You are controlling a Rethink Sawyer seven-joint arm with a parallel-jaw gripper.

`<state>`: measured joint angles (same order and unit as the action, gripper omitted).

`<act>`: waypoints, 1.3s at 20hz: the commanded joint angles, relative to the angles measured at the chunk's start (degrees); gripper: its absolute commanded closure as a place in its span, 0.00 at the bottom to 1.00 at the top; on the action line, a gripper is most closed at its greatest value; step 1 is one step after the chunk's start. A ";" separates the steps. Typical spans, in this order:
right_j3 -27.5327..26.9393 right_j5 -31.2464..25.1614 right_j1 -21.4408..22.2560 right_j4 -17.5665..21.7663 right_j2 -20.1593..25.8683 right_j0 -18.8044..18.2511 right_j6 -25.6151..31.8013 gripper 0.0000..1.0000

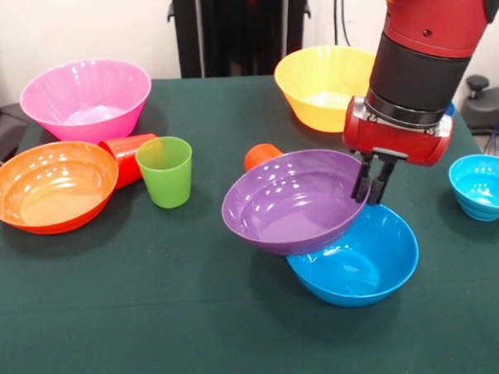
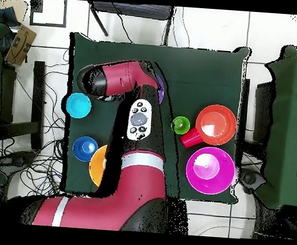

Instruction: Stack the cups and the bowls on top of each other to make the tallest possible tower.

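Claw [image 1: 374, 184] apparently pinching glossy purple bowl [image 1: 291, 202], tilted on blue bowl [image 1: 361, 265].

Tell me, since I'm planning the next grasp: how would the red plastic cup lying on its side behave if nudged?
The glossy red plastic cup lies on its side, so it would probably roll, curving because it tapers. It looks light and likely slippery. The orange bowl and green cup beside it may stop it.

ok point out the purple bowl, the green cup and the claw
purple bowl [image 1: 288, 210], front view, on its inner floor
green cup [image 1: 166, 181], front view, on its outer wall
claw [image 1: 372, 182], front view, between its tips at the purple bowl's rim
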<state>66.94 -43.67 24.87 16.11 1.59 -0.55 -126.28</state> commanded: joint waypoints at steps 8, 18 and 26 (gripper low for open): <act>-0.25 -5.67 -0.12 -1.60 1.77 3.90 -3.06 1.00; -4.13 -10.20 -1.08 -2.76 -0.84 6.53 -4.57 1.00; -8.59 -9.03 -2.97 -3.04 -1.97 7.17 -5.31 1.00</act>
<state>62.74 -51.11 23.03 13.81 -2.46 6.35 -126.28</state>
